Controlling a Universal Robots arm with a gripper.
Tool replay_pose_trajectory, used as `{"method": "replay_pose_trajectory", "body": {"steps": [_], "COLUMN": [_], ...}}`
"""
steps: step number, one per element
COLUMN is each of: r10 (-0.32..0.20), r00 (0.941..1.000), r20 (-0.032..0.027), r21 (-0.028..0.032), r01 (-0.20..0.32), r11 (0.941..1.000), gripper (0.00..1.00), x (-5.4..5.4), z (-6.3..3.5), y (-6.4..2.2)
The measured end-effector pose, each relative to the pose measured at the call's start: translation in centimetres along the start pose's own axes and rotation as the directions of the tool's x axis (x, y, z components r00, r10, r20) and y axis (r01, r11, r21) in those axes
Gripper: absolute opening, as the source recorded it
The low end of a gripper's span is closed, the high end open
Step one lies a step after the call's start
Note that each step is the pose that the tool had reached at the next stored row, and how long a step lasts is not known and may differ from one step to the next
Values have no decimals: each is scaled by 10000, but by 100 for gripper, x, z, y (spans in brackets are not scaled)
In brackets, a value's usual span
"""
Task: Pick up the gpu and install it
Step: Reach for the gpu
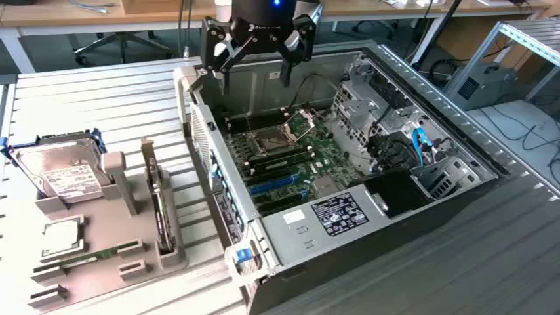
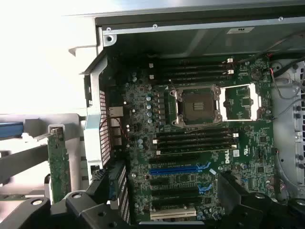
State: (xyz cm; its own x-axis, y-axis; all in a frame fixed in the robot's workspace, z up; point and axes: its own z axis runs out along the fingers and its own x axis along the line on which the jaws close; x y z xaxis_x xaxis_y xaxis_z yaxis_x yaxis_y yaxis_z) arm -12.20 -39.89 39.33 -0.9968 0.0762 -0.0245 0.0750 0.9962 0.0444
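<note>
The gpu [image 1: 157, 203] stands on its long edge in a slot of the grey holder tray [image 1: 131, 262], at the exterior view's left of the open computer case [image 1: 262, 230]. In the wrist view its green board [image 2: 58, 164] shows beside the case wall. My gripper [image 1: 256, 79] hangs open above the far end of the case, over the motherboard [image 1: 289, 157], with nothing between its fingers. It is well apart from the gpu. Its dark fingers [image 2: 95, 210] frame the motherboard's blue expansion slots [image 2: 178, 169].
A silver hard drive [image 1: 65, 174], a square chip [image 1: 60, 237] and a narrow memory stick [image 1: 88, 257] also sit in the holder tray. The case holds a drive cage [image 1: 376, 105], cables [image 1: 420, 147] and a power supply [image 1: 337, 213]. Desks and chairs stand behind.
</note>
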Motion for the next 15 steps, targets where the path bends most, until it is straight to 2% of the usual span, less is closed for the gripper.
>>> {"method": "replay_pose_trajectory", "body": {"steps": [15], "r10": [0], "r00": [10000], "r20": [0], "r21": [1], "r01": [0], "r11": [10000], "gripper": [99], "x": [41], "z": [-1], "y": [-3]}}
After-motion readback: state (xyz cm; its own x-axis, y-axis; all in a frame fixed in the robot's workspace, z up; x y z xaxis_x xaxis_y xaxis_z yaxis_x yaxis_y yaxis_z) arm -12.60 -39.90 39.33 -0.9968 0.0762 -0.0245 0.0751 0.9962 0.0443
